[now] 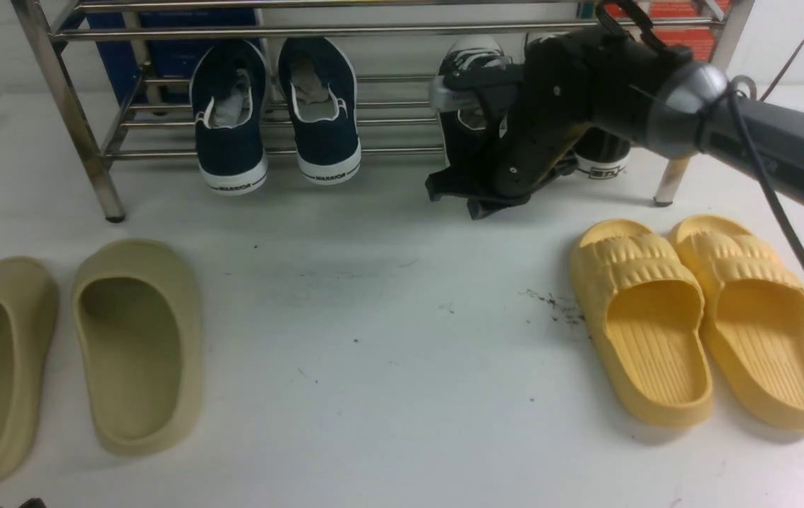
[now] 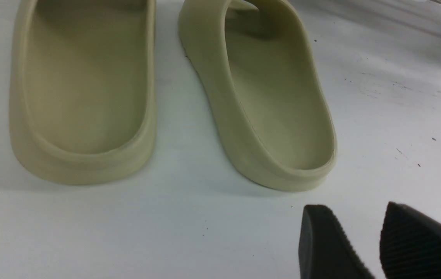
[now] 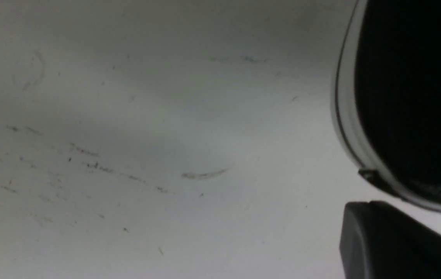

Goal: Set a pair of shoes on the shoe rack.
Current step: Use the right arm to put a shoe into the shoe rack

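Entry, for you at the controls:

- The black sneakers [image 1: 471,58] lie on the shoe rack [image 1: 345,29], on the lower bars at its right end. Toes point to the back and heels sit at the front bar. The right arm hides most of them.
- The right claw [image 1: 462,200] is clenched, fingers together. It hangs low over the desk [image 1: 387,339], just in front of the rack and that pair.
- The left claw [image 2: 356,209] is released, fingers apart, near the heels of the beige slippers [image 1: 137,339].
- The navy sneakers [image 1: 232,134] sit on the same bars, further left.
- The yellow slippers [image 1: 645,317] lie side by side on the desk, on the right.
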Controlling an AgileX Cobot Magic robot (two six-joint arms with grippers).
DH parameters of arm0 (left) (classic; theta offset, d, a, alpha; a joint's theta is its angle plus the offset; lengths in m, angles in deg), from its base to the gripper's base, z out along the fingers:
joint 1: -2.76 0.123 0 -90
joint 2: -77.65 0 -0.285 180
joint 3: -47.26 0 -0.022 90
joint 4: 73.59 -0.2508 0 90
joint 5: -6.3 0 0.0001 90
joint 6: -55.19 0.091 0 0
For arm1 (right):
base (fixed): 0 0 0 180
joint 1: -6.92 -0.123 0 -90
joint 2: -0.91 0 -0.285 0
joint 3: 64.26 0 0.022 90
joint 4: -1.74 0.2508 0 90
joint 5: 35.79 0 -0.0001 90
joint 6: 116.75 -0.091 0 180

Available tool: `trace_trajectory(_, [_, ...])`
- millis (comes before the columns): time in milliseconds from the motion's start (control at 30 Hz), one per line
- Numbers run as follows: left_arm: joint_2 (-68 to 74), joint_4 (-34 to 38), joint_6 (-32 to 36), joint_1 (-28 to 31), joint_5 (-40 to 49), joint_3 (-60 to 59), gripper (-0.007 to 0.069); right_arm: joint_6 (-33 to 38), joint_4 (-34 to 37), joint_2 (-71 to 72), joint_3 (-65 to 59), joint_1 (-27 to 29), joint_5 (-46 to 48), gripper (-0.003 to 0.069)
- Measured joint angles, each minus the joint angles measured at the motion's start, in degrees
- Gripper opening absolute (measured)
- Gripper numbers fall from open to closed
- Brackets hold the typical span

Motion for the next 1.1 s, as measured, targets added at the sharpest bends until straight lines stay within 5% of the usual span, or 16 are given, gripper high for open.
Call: trace_trajectory(1100, [0.0,0.0,0.0,0.0,0.0,0.0,0.0239,-0.4,-1.5,0.8,-0.1,0.5,-5.2,0.0018])
